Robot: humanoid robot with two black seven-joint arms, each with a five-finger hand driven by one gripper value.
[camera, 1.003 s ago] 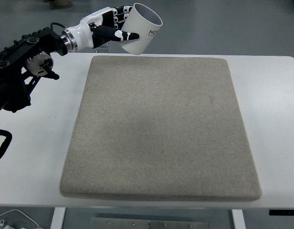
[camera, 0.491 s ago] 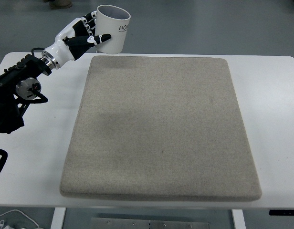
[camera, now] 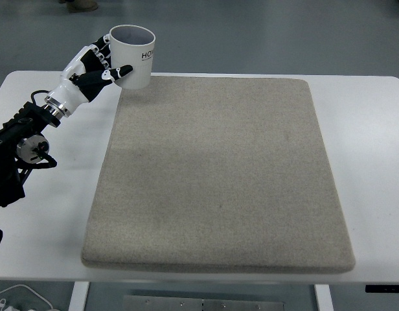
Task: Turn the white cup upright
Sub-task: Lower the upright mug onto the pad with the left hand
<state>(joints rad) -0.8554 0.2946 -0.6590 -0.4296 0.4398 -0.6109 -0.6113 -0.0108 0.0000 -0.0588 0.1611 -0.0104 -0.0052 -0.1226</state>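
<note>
1. White cup (camera: pixel 133 56) sits in your left hand (camera: pixel 91 71) at the far left corner of the mat (camera: pixel 219 175), mouth facing up and close to level, its base by the mat's far edge; it is still held in the air, not resting there yet.
2. Your fingers (camera: pixel 99 52) wrap the cup's far side and the thumb presses the near side, so the hand is clasped on the cup; keep that hold steady until the base is fully seated.
3. Bring the cup straight down so the whole base meets the surface flat, preferably on the mat and not half over its edge onto the table (camera: pixel 50 214).
4. Once it stands on its own, ease the thumb off first, then the fingers, and pull the hand away sideways without nudging the wall.
5. Your right hand is out of view and not needed.
</note>
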